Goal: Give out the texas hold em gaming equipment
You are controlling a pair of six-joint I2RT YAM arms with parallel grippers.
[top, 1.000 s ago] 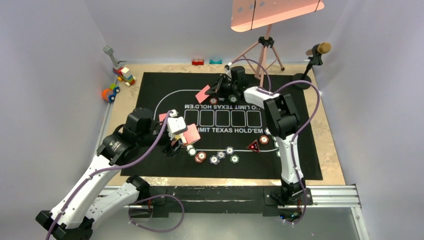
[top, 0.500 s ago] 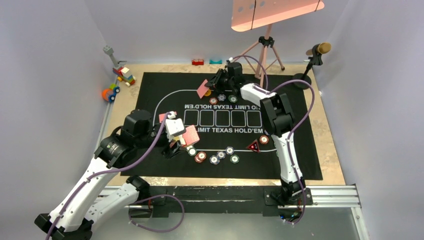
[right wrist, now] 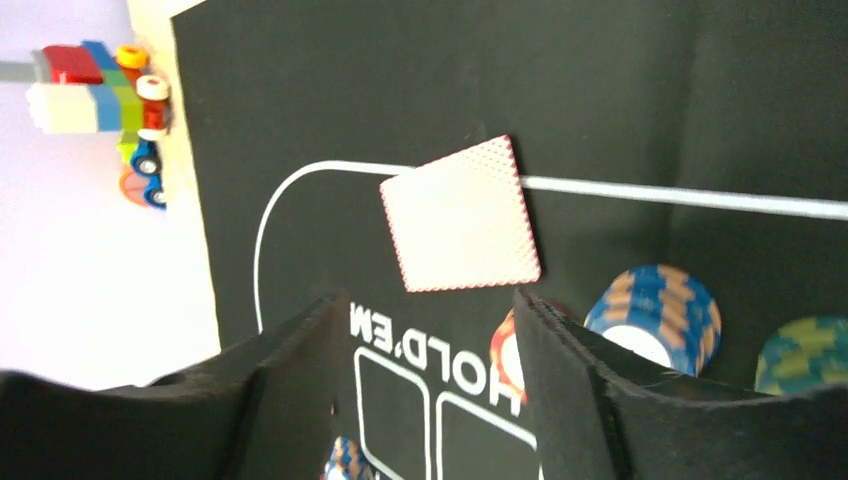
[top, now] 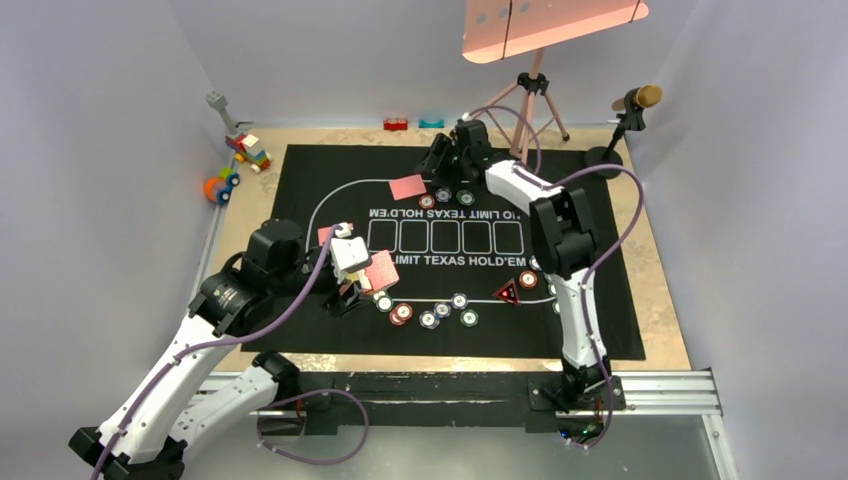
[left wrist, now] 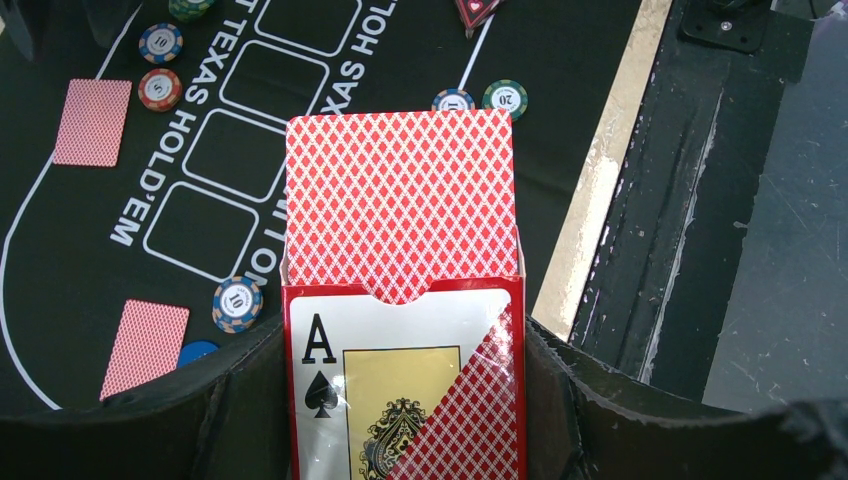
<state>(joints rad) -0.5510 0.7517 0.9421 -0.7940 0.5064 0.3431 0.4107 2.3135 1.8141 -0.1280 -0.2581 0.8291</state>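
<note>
My left gripper (left wrist: 402, 400) is shut on a red card box (left wrist: 405, 390) with an ace of spades on its front, and pink-backed cards (left wrist: 400, 200) stick out of its top. From above, this box (top: 381, 270) hangs over the mat's near left. My right gripper (top: 447, 166) stands open at the far side, nothing between its fingers (right wrist: 300, 370). One pink-backed card (top: 408, 187) lies flat on the mat just ahead of it (right wrist: 460, 215). Striped chips lie beside it (top: 443, 196) and in a near row (top: 428, 320). A red triangular marker (top: 507, 293) sits near right.
The black printed mat (top: 600, 300) covers most of the table. Toy blocks (top: 248, 150) and a toy car (top: 221, 186) sit at the far left. A tripod (top: 530, 100) and a microphone (top: 636, 100) stand at the back right. One more card lies on the mat's left.
My right gripper has opened and let go of the pink-backed card, which has dropped from tilted to flat on the mat. The left arm and its card box have not moved.
</note>
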